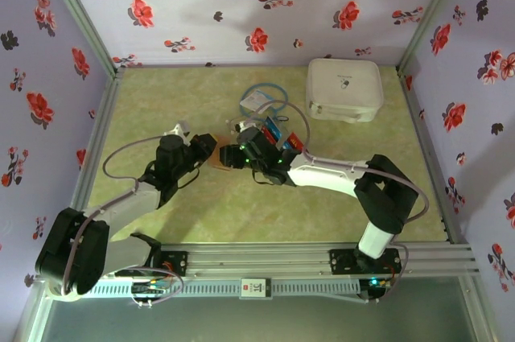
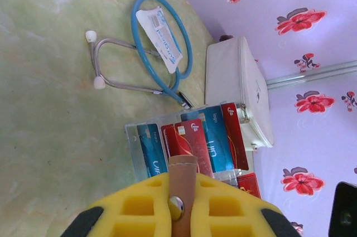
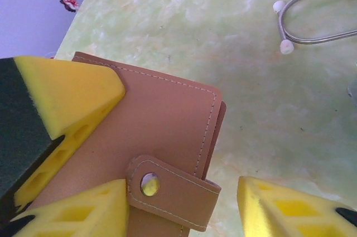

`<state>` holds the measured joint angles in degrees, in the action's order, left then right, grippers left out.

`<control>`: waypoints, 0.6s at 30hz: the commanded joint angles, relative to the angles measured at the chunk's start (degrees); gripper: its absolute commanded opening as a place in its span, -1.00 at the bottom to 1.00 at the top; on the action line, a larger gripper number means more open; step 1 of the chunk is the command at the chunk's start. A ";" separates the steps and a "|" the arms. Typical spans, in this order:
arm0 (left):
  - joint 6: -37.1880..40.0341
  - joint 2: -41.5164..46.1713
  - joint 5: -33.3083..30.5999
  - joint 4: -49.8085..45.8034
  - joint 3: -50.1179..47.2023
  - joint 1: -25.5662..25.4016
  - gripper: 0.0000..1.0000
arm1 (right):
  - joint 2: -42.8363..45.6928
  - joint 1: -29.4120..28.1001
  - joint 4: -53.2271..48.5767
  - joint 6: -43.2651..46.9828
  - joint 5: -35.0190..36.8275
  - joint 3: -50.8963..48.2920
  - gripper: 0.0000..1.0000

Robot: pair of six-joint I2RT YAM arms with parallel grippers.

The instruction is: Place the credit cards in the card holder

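Observation:
The card holder (image 3: pixel 156 120) is brown leather-like and closed, its snap strap (image 3: pixel 173 192) fastened. In the top view the card holder (image 1: pixel 218 162) hangs between the two grippers at mid-table. My left gripper (image 2: pixel 181 206) is shut on it, and the strap (image 2: pixel 183 175) sticks up between its yellow pads. My right gripper (image 3: pixel 181 209) is open around the strap end: one pad (image 3: pixel 83 212) touches the holder, the other (image 3: pixel 290 209) stands apart. Several red and blue credit cards (image 2: pixel 195 142) lie fanned in a clear tray (image 2: pixel 131 136), just behind the right gripper (image 1: pixel 233 154).
A blue stethoscope (image 2: pixel 162 58) with a white tag (image 2: pixel 160 39) lies beyond the cards. A large white case (image 1: pixel 344 88) sits at the back right. One more red card (image 2: pixel 249 184) lies beside the tray. Floral walls close in the table.

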<state>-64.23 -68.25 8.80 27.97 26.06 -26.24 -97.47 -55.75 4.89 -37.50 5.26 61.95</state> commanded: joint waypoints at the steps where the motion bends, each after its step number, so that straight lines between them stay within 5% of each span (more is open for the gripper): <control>1: -0.99 2.33 0.61 2.88 0.04 -0.13 -1.00 | -0.13 0.85 -11.16 1.45 11.14 0.37 -0.01; 9: -0.35 2.68 0.61 2.88 0.08 -0.14 -1.00 | 3.98 1.00 -18.32 1.34 16.24 -0.26 -0.05; 18: 5.20 2.43 0.61 0.01 0.12 -0.13 -1.00 | 13.57 1.98 -16.83 1.17 4.50 -1.21 0.06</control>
<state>-62.50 -66.54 9.04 28.23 26.06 -26.26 -85.93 -54.57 -11.94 -36.40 14.55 60.82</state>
